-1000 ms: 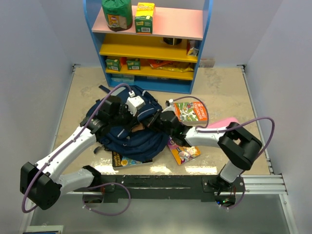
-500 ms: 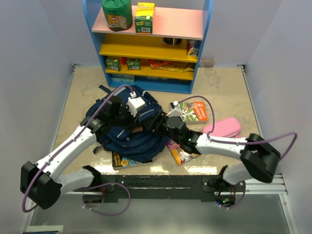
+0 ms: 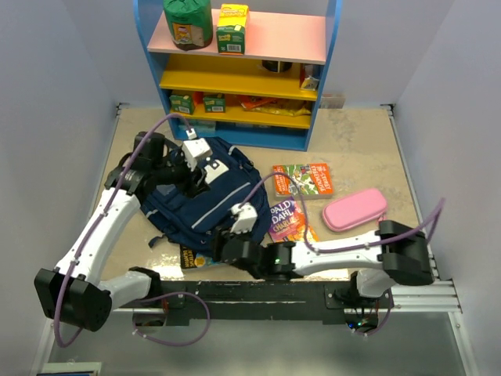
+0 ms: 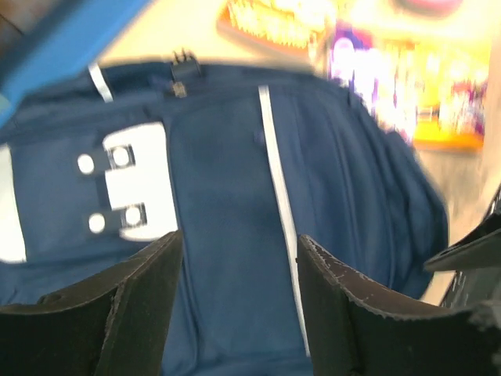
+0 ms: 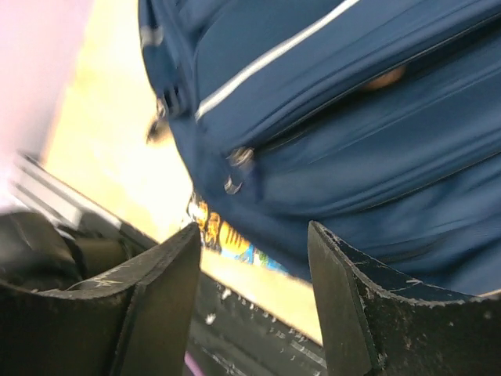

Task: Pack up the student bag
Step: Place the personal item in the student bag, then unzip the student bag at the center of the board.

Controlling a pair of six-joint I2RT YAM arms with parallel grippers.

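Observation:
The student bag [image 3: 205,202], navy with thin light stripes and grey-white patches, lies flat on the table left of centre. My left gripper [image 3: 205,171] hovers open over its left-middle part. In the left wrist view the bag [image 4: 227,196] fills the space between the spread fingers [image 4: 133,313], and nothing is held. My right gripper [image 3: 222,251] is open at the bag's near edge. The right wrist view shows the bag [image 5: 352,141] with its zipper pulls [image 5: 235,168] just beyond the empty gripper [image 5: 254,305]. A book [image 3: 188,257] pokes out from under the bag's near side.
A green book [image 3: 304,178], a purple book [image 3: 286,219] and a pink pencil case [image 3: 354,209] lie right of the bag. A blue shelf unit [image 3: 239,74] with boxes and packets stands at the back. The arms' base rail [image 3: 266,296] runs along the near edge.
Both grippers have gone from shut to open. The left gripper has drawn up and slightly back, still over the bag's left-middle part. The right arm has swung from the bag's right side to its near edge.

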